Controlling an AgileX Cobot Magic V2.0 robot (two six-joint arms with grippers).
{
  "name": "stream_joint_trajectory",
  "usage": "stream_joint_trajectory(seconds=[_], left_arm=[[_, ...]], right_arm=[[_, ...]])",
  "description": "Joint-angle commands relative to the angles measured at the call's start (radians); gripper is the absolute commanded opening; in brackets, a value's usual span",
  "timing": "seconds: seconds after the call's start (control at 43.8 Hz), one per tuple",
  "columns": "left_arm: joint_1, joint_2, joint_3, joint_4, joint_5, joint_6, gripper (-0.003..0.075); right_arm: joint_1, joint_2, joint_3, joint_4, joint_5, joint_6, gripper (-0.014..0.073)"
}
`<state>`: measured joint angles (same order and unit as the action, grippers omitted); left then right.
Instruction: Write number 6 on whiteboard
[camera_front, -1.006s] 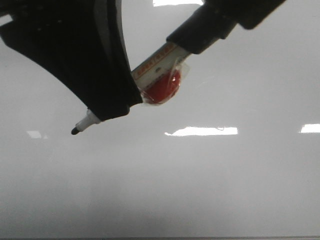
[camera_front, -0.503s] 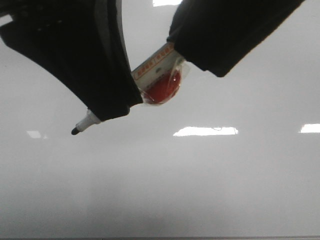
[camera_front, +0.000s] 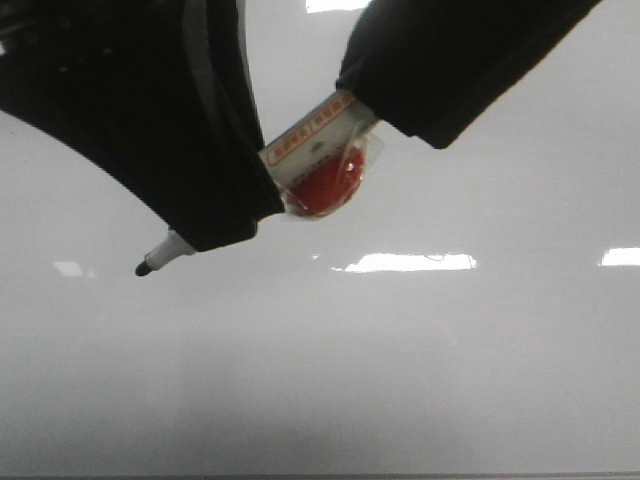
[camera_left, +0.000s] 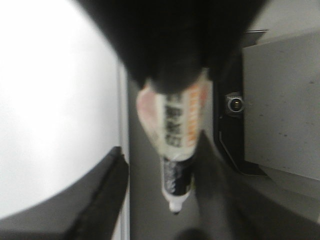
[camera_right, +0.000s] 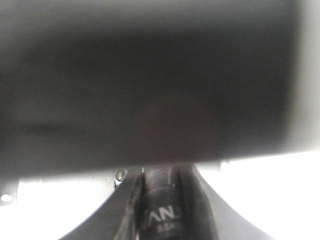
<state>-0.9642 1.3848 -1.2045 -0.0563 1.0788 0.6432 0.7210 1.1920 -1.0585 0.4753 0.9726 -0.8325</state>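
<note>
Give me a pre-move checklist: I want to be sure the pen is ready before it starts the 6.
1. Marker uncapped: ok, the black tip is bare.
2. Left hand grips the marker: not ok, it is open around the barrel just behind the tip.
3. Right hand clear of the marker: not ok, it covers the rear end. I cannot tell whether it is clamped.
4. Whiteboard free where the stroke goes: ok, no ink shows near the tip, only light reflections.
5. Tip touching the whiteboard: cannot tell.
6. Number 6 begun: not ok, no stroke is visible.
</note>
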Motion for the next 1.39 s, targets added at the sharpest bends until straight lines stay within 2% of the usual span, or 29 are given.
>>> stream_joint_trajectory(seconds=[0.0,0.069,0.16,0.274,0.343,0.526,0.571,0.64,0.731,0.823,0.891,1.143,1.371], left_arm=[[0.012,-0.053,-0.033,0.159,-0.006,-0.158,0.0397],[0.043,-0.081,-0.031,0.196,0.031,-0.214,0.0396],[0.113,-0.139,-0.014,0.153,0.041,-0.218,0.0396],[0.230,-0.248,0.041,0.090,-0.018,-0.218,0.0396],[0.320,-0.319,0.081,0.039,-0.076,-0.218,0.0396],[0.551,-0.501,0.201,-0.158,-0.159,-0.179,0.0396],[0.596,-0.534,0.231,-0.189,-0.172,-0.178,0.0396],[0.645,-0.593,0.285,-0.259,-0.211,-0.178,0.0396],[0.676,-0.640,0.335,-0.306,-0.269,-0.178,0.0396],[0.676,-0.659,0.355,-0.310,-0.301,-0.178,0.0396],[0.676,-0.659,0.357,-0.310,-0.301,-0.178,0.0396],[0.676,-0.659,0.357,-0.310,-0.319,-0.178,0.0396],[0.676,-0.659,0.357,-0.310,-0.319,-0.178,0.0383]], right_arm=[[-0.016,-0.034,-0.034,0.016,0.010,0.002,-0.0067],[-0.041,-0.057,-0.034,-0.016,0.013,0.042,-0.0067],[-0.089,-0.095,-0.034,-0.091,0.023,0.111,-0.0067],[-0.181,-0.166,-0.034,-0.211,0.038,0.221,-0.0067],[-0.244,-0.208,-0.034,-0.237,0.037,0.278,-0.0067],[-0.421,-0.311,-0.011,-0.223,-0.009,0.468,-0.0067],[-0.449,-0.329,0.025,-0.182,-0.046,0.493,-0.0067],[-0.468,-0.361,0.107,-0.045,-0.134,0.483,-0.0067],[-0.464,-0.369,0.192,0.140,-0.250,0.402,-0.0067],[-0.464,-0.348,0.235,0.245,-0.311,0.277,-0.0067],[-0.464,-0.324,0.236,0.251,-0.342,0.240,-0.0067],[-0.464,-0.233,0.234,0.251,-0.570,0.240,-0.0067],[-0.465,-0.135,0.170,0.231,-0.626,0.240,-0.0067]])
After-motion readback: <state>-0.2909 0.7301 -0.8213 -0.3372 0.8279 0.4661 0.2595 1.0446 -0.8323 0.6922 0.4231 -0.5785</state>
